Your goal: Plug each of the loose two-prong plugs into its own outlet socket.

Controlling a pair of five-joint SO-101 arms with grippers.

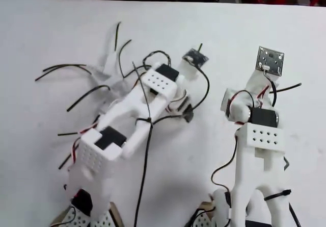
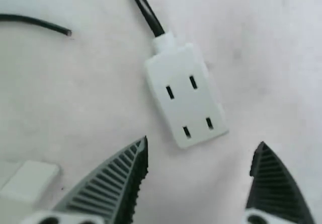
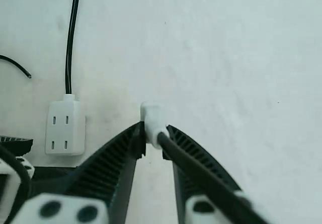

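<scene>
Right gripper point(image 3: 154, 131): clamped on the white plug point(image 3: 152, 117), held near the outlet block point(image 3: 64, 127), not touching it. Left gripper point(image 2: 203, 143): wide open, empty, over that block. Risk when you push: loose block slides, plug twists in grip.

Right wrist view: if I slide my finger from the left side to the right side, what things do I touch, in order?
First a thin black loose wire end → white rectangular plastic outlet block with four slots → small white plastic plug on a black cord, pinched in the dark ribbed jaws.
</scene>
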